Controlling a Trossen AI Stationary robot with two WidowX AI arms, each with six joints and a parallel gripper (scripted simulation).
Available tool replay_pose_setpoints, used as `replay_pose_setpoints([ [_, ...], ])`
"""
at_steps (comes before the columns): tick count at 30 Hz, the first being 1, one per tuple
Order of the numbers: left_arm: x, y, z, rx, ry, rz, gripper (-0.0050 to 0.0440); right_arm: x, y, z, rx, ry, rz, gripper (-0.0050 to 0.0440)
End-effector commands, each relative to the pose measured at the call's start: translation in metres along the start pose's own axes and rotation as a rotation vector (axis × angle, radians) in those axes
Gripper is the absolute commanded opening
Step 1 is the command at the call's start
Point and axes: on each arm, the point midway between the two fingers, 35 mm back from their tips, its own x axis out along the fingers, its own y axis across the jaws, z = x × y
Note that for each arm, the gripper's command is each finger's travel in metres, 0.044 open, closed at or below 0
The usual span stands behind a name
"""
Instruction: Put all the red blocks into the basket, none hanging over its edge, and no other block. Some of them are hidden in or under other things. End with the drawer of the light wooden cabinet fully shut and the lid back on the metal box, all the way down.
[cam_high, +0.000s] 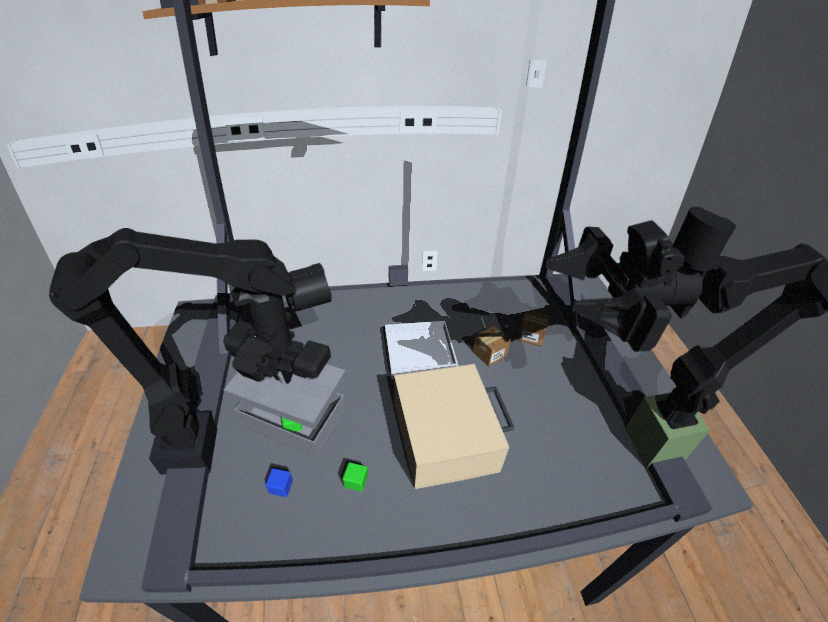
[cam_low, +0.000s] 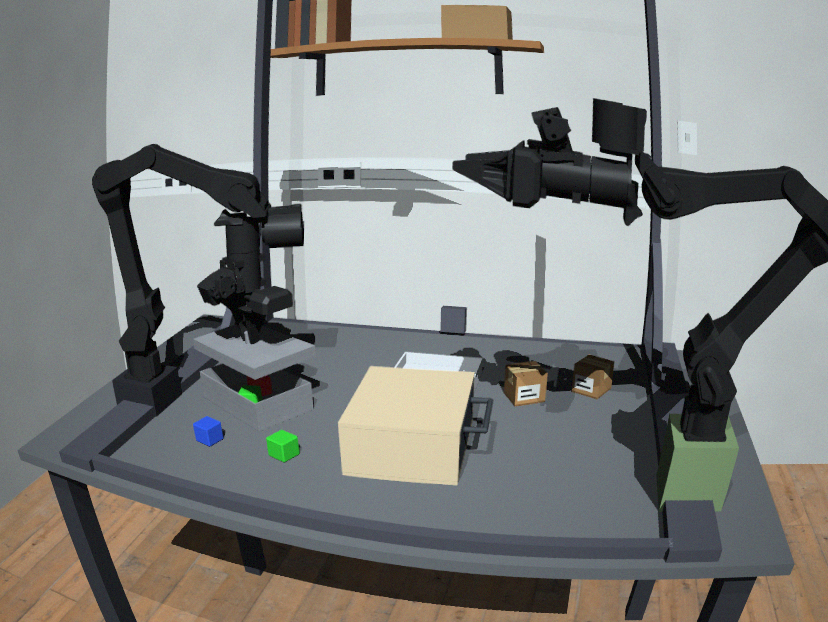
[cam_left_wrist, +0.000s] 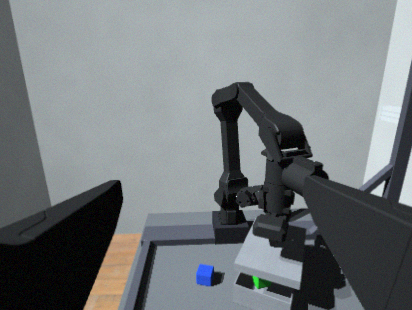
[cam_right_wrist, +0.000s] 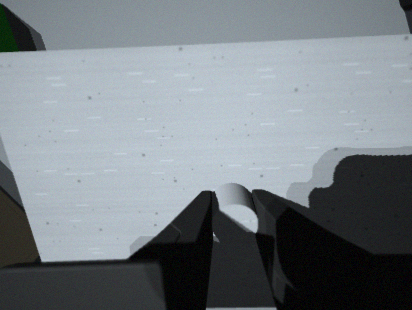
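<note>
My right gripper is shut on the knob of the grey lid. The lid hangs a little above the metal box, with a gap between them. Inside the box show a green block and a shadowed red block. My left gripper is open and empty, high over the table's other side. The white basket stands behind the light wooden cabinet. The cabinet's drawer front is mostly hidden.
A blue block and a green block lie in front of the metal box. Two cardboard boxes stand beyond the drawer handle. A large green box is by the left arm's base.
</note>
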Motion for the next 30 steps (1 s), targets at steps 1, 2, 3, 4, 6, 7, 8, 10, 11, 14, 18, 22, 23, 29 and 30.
replay_pose_setpoints([
  [1, -0.003, -0.001, 0.012, -0.003, -0.034, -0.004, 0.04, -0.009, 0.005, -0.026, -0.118, 0.039, 0.026, -0.005],
  [2, -0.003, -0.001, 0.012, -0.003, -0.034, -0.004, 0.04, -0.008, 0.005, -0.033, -0.164, 0.039, 0.026, -0.005],
  [3, -0.003, -0.001, 0.012, -0.003, -0.034, -0.004, 0.04, -0.008, 0.005, -0.041, -0.216, 0.04, 0.027, -0.005],
  [4, -0.003, -0.001, 0.012, -0.003, -0.034, -0.004, 0.04, -0.007, 0.004, -0.05, -0.273, 0.039, 0.026, -0.005],
  [6, -0.003, -0.001, 0.012, -0.003, -0.034, -0.004, 0.04, -0.006, 0.002, -0.059, -0.337, 0.039, 0.027, -0.005],
  [7, -0.003, -0.001, 0.012, -0.003, -0.034, -0.004, 0.04, -0.006, 0.002, -0.059, -0.337, 0.039, 0.027, -0.005],
  [8, -0.003, -0.001, 0.012, -0.003, -0.034, -0.004, 0.04, -0.005, 0.001, -0.069, -0.405, 0.033, 0.033, -0.005],
  [10, -0.003, -0.001, 0.012, -0.003, -0.034, -0.004, 0.04, -0.003, -0.001, -0.077, -0.468, 0.029, 0.034, -0.005],
  [11, -0.003, -0.001, 0.012, -0.003, -0.034, -0.004, 0.04, -0.002, -0.003, -0.085, -0.514, 0.029, 0.034, -0.005],
  [14, -0.003, -0.001, 0.012, -0.003, -0.034, -0.004, 0.04, 0.004, -0.015, -0.122, -0.734, 0.039, 0.032, -0.005],
  [18, -0.003, -0.001, 0.012, -0.003, -0.034, -0.004, 0.04, 0.013, -0.028, -0.144, -0.91, 0.02, 0.03, -0.005],
  [22, -0.003, -0.001, 0.012, -0.003, -0.034, -0.004, 0.04, 0.019, -0.04, -0.163, -1.029, 0.024, 0.027, -0.005],
  [23, -0.003, -0.001, 0.012, -0.003, -0.034, -0.004, 0.04, 0.019, -0.04, -0.163, -1.029, 0.024, 0.027, -0.005],
  [29, -0.003, -0.001, 0.012, -0.003, -0.034, -0.004, 0.04, 0.025, -0.053, -0.179, -1.134, 0.032, 0.025, -0.005],
  [30, -0.003, -0.001, 0.012, -0.003, -0.034, -0.004, 0.04, 0.026, -0.054, -0.181, -1.151, 0.032, 0.025, -0.005],
])
